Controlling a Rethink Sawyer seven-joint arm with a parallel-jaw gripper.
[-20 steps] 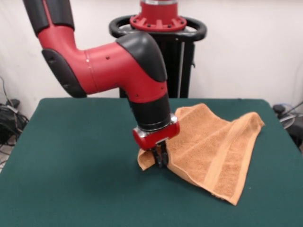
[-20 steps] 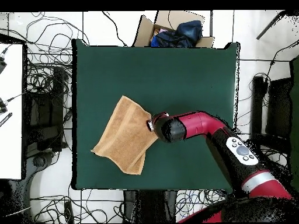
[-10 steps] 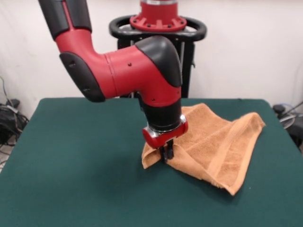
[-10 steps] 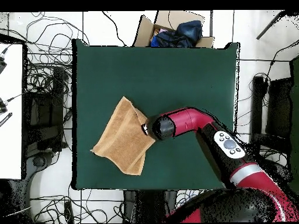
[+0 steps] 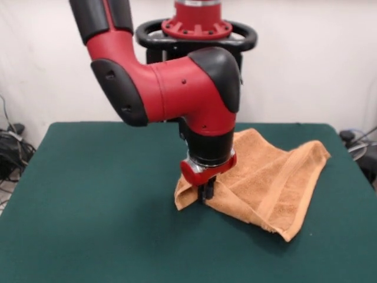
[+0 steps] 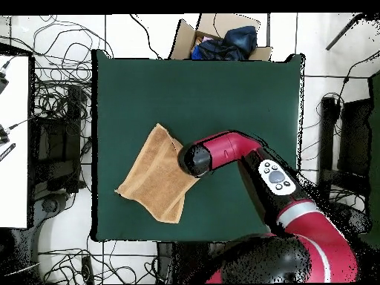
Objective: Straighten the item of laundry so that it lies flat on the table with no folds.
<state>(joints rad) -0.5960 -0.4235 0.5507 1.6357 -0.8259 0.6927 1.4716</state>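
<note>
The orange-tan towel point(image 5: 268, 174) lies crumpled on the right half of the green table point(image 5: 88, 206), with one part folded over and a raised ridge along its border band. My gripper point(image 5: 206, 193) stands upright at the towel's left corner, shut on a pinched fold of cloth just above the table. In the overhead view the towel point(image 6: 152, 178) lies as a tilted, folded shape left of centre on the table point(image 6: 223, 89). The arm's wrist point(image 6: 196, 159) covers the towel's right corner and hides the gripper there.
The robot's pedestal point(image 5: 203, 35) stands behind the table's far edge. In the overhead view an open cardboard box point(image 6: 223, 41) with dark cloth sits beyond one table edge. A white desk point(image 6: 13, 141) and cables line the left side.
The arm has moved to the right in the front view, while the gripper and the towel's pinched corner have stayed almost in place. The towel has bunched up slightly.
</note>
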